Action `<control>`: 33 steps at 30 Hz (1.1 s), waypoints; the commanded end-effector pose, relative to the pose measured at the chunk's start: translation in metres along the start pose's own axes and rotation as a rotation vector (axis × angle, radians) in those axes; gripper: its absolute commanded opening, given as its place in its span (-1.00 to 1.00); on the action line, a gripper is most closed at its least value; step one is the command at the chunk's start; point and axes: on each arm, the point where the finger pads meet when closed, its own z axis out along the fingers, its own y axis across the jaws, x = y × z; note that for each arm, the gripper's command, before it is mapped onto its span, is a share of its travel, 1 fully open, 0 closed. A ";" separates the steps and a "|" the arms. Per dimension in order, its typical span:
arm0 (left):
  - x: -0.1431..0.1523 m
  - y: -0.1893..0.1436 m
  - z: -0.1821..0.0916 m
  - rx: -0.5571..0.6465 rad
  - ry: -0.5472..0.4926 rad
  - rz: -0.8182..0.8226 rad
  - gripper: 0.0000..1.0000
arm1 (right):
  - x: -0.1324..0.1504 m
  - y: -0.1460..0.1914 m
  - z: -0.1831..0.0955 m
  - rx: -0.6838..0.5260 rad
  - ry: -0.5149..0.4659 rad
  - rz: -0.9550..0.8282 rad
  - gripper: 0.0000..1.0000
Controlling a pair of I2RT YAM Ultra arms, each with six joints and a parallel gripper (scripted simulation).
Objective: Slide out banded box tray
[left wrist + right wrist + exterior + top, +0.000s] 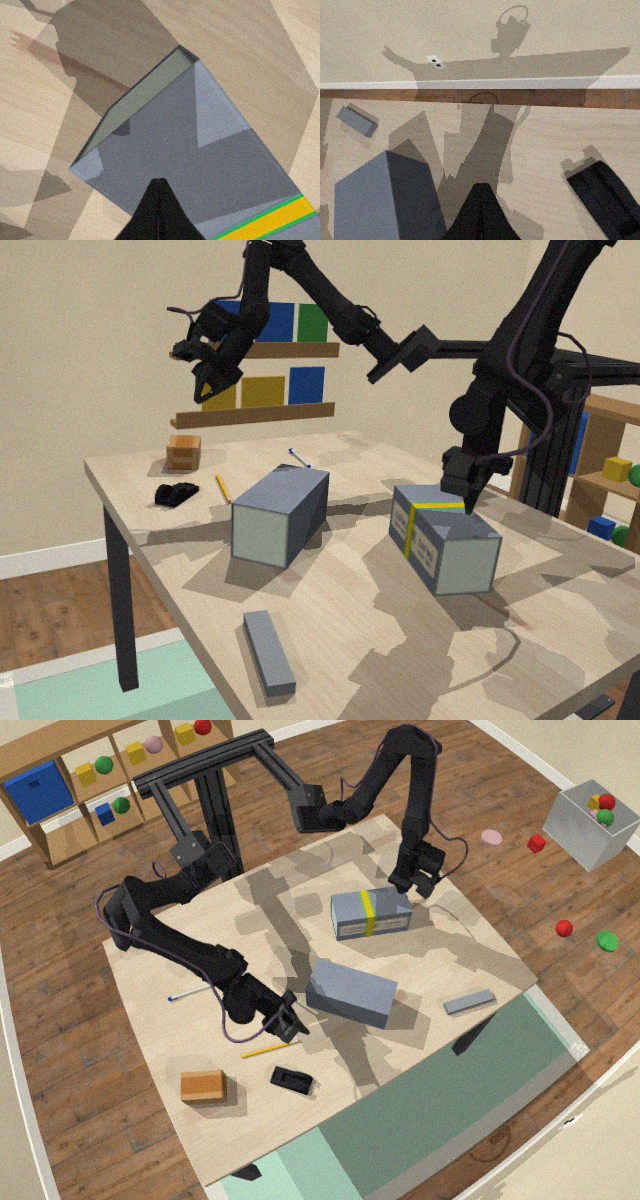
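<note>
Banded slide box (347,915) (465,565) (155,145) | tray in | left fingers (402,886) (469,502) narrow, above | right fingers (301,1028) (198,396) narrow

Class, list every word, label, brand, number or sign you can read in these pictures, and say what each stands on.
None can be read.
Banded slide box: pale side panels with grey marks, too blurred to read.
Cardboard-coloured box: no legible lettering.
</note>
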 end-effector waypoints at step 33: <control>-0.014 -0.003 -0.007 0.003 -0.048 -0.011 -0.98 | 0.257 0.270 -0.033 -0.601 -0.006 -0.827 -0.98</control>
